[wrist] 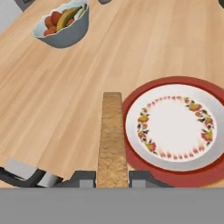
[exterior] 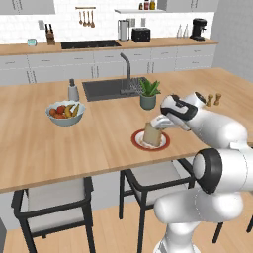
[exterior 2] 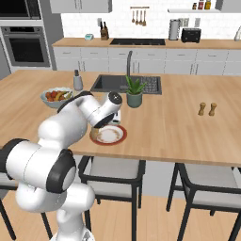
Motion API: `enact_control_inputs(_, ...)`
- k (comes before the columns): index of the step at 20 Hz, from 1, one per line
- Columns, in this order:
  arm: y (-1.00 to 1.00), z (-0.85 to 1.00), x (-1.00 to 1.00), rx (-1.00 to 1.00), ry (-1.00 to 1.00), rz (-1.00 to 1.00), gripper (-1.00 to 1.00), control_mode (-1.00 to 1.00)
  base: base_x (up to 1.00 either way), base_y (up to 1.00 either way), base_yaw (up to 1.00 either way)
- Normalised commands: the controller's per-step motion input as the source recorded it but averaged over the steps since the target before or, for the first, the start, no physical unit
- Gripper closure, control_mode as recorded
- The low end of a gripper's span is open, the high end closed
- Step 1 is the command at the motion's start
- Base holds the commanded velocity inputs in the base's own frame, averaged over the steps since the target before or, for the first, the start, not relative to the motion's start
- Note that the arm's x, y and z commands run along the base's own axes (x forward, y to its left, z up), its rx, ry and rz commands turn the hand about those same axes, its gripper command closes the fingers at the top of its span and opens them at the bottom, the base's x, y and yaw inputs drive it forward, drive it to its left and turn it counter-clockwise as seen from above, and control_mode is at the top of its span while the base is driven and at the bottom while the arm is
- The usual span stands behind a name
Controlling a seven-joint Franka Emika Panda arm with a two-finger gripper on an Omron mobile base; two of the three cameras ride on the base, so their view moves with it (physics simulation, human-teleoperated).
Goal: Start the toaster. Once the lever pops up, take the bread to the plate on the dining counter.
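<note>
Your pincer pinches the bread on edge (upright) just over the plate rim, so releasing here should drop it onto the plate.

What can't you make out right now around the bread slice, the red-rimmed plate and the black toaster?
- Gripper fingertips: in sight near the hand view's bottom edge, but in the right base view the white arm covers them.
- Thin tan bread slice: whether its lower edge touches the red-rimmed round plate can't be told; hand view shows only its crust edge.
- Black boxy toaster on the far counter: too small in both base views to read its lever.
</note>
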Motion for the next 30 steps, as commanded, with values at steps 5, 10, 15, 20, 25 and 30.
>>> enact_control_inputs(5, 0.00, -0.41, 0.15, 0.00, 0.00, -0.03, 1.00, -1.00, 0.00, 0.00, 0.00)
enact_control_inputs(10, 0.00, -0.24, 0.02, 0.00, 0.00, 0.00, 1.00, -1.00, 0.00, 0.00, 0.00)
enact_control_inputs(15, 0.00, 0.00, 0.33, 0.01, 0.00, 0.00, 1.00, -1.00, 0.00, 0.00, 0.00)
enact_control_inputs(20, 0.00, 0.00, 0.31, 0.02, 0.00, 0.00, 1.00, -1.00, 0.00, 0.00, 0.00)
enact_control_inputs(25, -0.07, -0.13, 0.07, 0.01, 0.00, 0.00, 1.00, -1.00, 0.00, 0.00, 0.00)
enact_control_inputs(30, -0.17, -0.37, 0.00, 0.00, 0.00, 0.00, 1.00, -1.00, 0.00, 0.00, 0.00)
